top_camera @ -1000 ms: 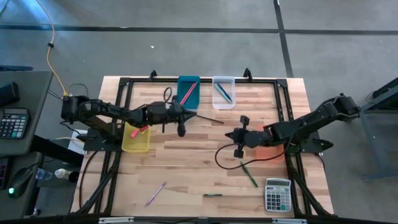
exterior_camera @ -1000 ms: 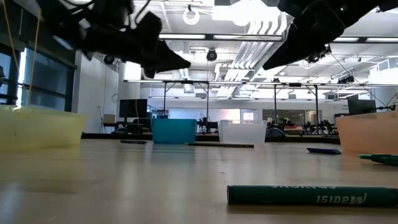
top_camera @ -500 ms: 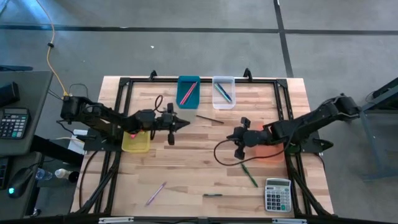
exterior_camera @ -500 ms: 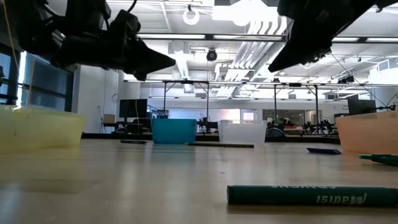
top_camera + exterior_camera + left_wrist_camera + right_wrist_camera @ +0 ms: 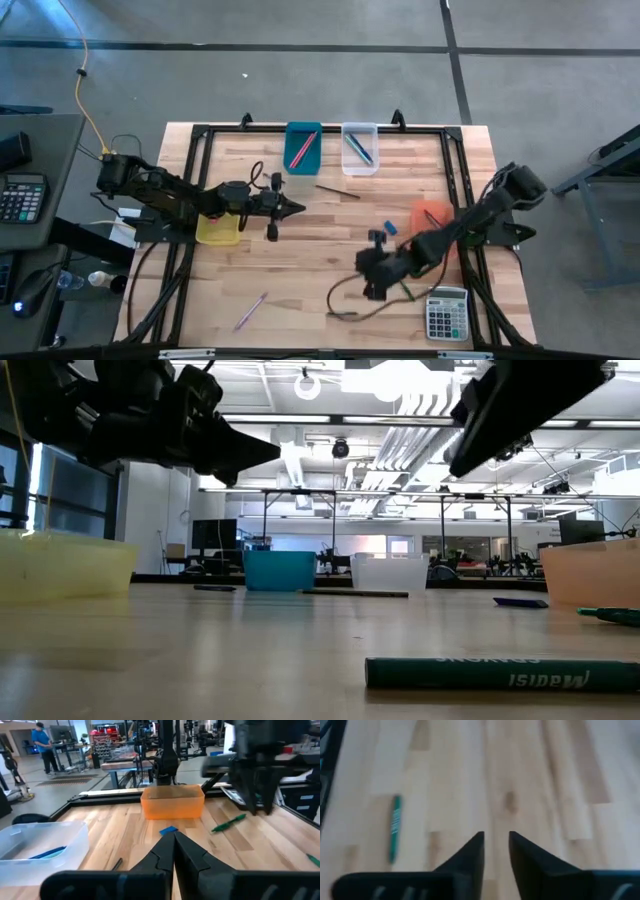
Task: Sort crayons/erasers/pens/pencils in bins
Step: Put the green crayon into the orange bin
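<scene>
Right tool (image 5: 372, 275), fingers slightly apart and empty, hovers over the worktop (image 5: 300, 250). Green pen (image 5: 402, 287) lies just at its 3 to 4 o'clock, long axis 11-to-5. Left tool (image 5: 283, 207), fingers together, waits farther off.

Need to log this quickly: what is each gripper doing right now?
Left gripper: shut, holding nothing.
Right gripper: slightly open, holding nothing.

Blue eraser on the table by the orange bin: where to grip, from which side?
Likely from straight above, with the fingers closing across the narrow width of the blue eraser. It lies flat on bare wood, a little clear of the orange bin, so its long edges are free. It sits too low for a side approach.
</scene>
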